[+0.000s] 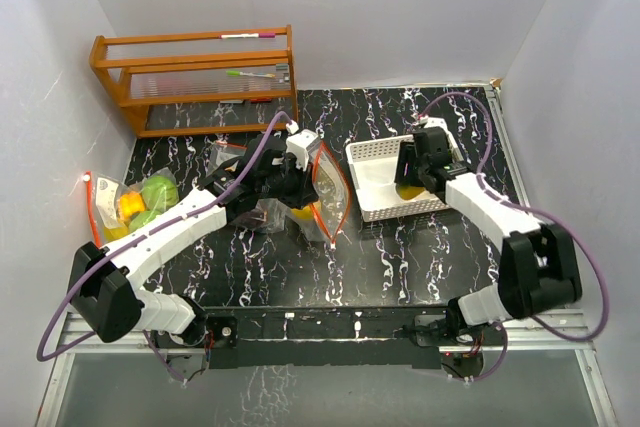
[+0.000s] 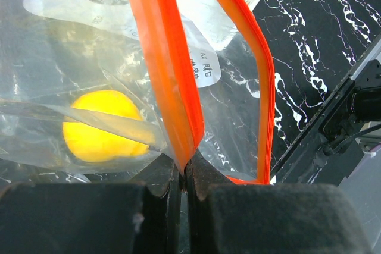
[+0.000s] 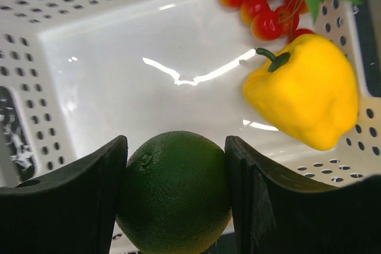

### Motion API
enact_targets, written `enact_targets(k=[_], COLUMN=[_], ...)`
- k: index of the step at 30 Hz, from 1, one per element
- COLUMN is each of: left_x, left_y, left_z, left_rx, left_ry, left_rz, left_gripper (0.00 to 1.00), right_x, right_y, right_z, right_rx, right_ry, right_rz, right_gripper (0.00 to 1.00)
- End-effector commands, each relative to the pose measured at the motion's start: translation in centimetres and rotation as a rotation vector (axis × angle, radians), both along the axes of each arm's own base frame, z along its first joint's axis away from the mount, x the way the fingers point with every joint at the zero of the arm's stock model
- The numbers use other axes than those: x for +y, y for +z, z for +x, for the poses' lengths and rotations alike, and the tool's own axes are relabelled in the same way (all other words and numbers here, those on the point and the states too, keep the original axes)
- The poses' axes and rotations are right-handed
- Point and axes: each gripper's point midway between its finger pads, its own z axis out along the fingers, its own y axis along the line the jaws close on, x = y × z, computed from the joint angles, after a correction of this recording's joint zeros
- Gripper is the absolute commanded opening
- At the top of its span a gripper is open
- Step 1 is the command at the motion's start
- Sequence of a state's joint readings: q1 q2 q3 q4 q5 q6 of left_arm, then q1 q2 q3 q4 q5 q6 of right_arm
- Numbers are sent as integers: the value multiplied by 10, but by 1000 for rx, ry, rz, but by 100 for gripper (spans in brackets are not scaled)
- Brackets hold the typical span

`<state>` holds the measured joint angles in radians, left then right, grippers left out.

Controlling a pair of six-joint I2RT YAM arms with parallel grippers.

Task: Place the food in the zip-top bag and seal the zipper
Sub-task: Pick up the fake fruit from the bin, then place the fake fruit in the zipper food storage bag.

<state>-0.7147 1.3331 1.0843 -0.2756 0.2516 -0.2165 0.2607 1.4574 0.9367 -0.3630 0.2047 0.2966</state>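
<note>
Right wrist view: right claw [image 3: 175,147] partly closed, both fingers against sides of lime [image 3: 174,191]. Lime sits centred between them, bottom middle of frame, inside white basket [image 3: 119,57]. Yellow pepper [image 3: 303,99] at right, tomatoes [image 3: 256,4] upper right, both apart from claw. Left wrist view: left claw [image 2: 186,173] clamped tight on bag [image 2: 238,105] at orange zipper [image 2: 166,69]. Yellow fruit [image 2: 98,126] inside bag, left of claw.

- Top view: bright, even light from overhead; white walls nearly washed out; dark surface [image 1: 400,257] reads clear.
- Left wrist: white glare on zip-top bag [image 2: 107,4] film, top left; left hand [image 2: 184,168] pads dark, blurred.
- Right wrist: glare streak across basket [image 3: 89,57] floor; green fruit [image 3: 174,206] shaded betw. right hand [image 3: 174,147] pads.
</note>
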Motion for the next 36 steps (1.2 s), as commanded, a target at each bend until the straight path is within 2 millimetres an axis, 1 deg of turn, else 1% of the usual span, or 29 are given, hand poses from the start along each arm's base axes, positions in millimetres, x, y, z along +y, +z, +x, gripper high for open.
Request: enact_targets(k=[1, 4, 8, 10, 17, 20, 23, 26, 28, 30, 34, 36], left_x=[-1, -3, -5, -7, -24, -30, -34, -35, -35, -35, -37, -36], left_y=[7, 0, -1, -10, -22, -20, -16, -14, -13, -11, -4, -1], left_z=[4, 5, 9, 13, 18, 20, 22, 23, 23, 23, 19, 17], left_rx=[-22, -2, 1, 19, 67, 73, 73, 70, 70, 69, 67, 70], left_ry=[-1, 2, 10, 17, 0, -10, -13, -14, -14, -15, -26, -31], left_rz=[-23, -19, -19, -3, -38, -52, -65, -72, -73, -75, -98, -104], left_gripper=[0, 0, 0, 0, 0, 0, 0, 0, 0, 0, 0, 0], right_x=[9, 20, 53, 67, 105, 123, 143, 168, 182, 188, 186, 183], right_y=[68, 99, 139, 154, 198, 208, 208, 199, 187, 171, 143, 126], right_z=[8, 1, -18, -29, -61, -73, -79, -87, -91, -90, -80, -72], right_rx=[-200, -274, -351, -373, -462, -484, -482, -454, -427, -396, -360, -334], right_ry=[32, 94, 261, 330, 515, 590, 636, 679, 688, 668, 606, 558], right_rz=[81, 144, 289, 361, 564, 625, 655, 671, 668, 660, 641, 605], right_gripper=[20, 17, 17, 15, 14, 13, 13, 13, 13, 13, 13, 13])
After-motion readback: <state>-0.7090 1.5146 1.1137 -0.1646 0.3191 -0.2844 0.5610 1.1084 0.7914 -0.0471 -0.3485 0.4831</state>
